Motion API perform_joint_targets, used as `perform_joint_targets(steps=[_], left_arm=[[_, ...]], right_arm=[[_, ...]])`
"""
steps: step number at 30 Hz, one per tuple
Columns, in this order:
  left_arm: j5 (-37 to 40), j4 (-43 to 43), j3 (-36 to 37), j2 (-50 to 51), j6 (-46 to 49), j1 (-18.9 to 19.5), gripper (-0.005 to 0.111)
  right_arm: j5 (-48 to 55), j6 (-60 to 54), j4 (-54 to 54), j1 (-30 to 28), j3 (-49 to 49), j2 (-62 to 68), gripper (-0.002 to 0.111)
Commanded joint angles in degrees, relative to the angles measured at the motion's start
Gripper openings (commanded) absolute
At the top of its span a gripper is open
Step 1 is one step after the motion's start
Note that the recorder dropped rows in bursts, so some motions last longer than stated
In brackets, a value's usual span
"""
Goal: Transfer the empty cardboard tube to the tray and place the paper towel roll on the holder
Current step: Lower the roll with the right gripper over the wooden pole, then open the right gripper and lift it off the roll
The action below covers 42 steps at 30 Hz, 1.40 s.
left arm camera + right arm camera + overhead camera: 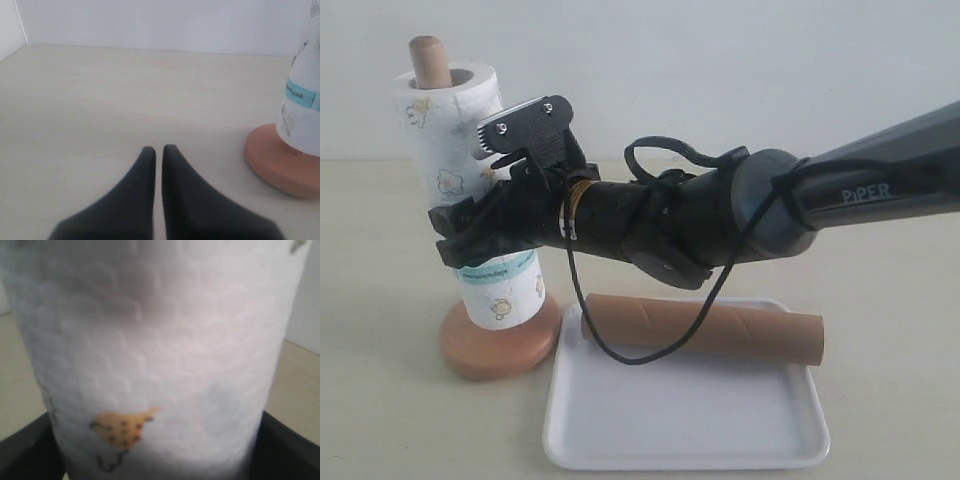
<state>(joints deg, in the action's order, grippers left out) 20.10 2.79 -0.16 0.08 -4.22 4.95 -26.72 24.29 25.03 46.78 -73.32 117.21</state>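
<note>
Paper towel roll is on the holder, threaded over the slim wooden rod so that the rod's rounded top pokes out above the hollow core; the roll leans a little and its lower end is still slightly above the round disc base. The right gripper reaches across from the right of the exterior view and is clamped around the lower half of the paper towel roll, just above the teal band. In the right wrist view the embossed white paper with a yellow figure fills the frame, and the dark fingers press against it on both sides. The arm and its wrist housing cross in front of the roll, hiding part of it. The empty cardboard tube lies on its side in the tray, along the tray's far rim, with its right end jutting slightly past the edge. The tray sits just beside the holder's base, almost touching it. A black cable loops down from the arm and hangs in front of the tube's left end, over the tray. The left gripper is pressed together with nothing between its fingers, low over the bare worktop, with the holder's base and the roll's bottom near it to one side.
</note>
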Motion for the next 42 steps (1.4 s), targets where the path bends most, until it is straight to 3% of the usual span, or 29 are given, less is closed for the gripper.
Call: perform_joint_targets(steps=[1, 3, 5, 7, 20, 35, 42], left_arm=[[-0.4, 0.0, 0.2, -0.1, 0.2, 0.1, 0.004], [-0.4, 0.0, 0.2, -0.1, 0.2, 0.1, 0.004], [-0.4, 0.0, 0.2, -0.1, 0.2, 0.1, 0.004], [-0.4, 0.0, 0.2, -0.1, 0.2, 0.1, 0.004], [-0.5, 0.0, 0.2, -0.1, 0.2, 0.1, 0.004], [-0.5, 0.0, 0.2, -0.1, 0.2, 0.1, 0.004], [-0.5, 0.0, 0.2, -0.1, 0.2, 0.1, 0.004]], right_arm=[[-0.5, -1.6, -1.7, -0.3, 0.1, -0.5, 0.046], [0.5, -0.9, -1.7, -0.3, 0.1, -0.5, 0.076], [1.9, -0.9, -1.7, -0.3, 0.1, -0.5, 0.096], [3.8, -0.9, -1.7, -0.3, 0.1, -0.5, 0.105], [4.4, -0.7, -1.6, -0.3, 0.1, -3.0, 0.105], [5.6, 1.1, -1.2, -0.3, 0.1, -17.7, 0.105], [12.2, 0.9, -1.1, -0.3, 0.1, -24.2, 0.105]])
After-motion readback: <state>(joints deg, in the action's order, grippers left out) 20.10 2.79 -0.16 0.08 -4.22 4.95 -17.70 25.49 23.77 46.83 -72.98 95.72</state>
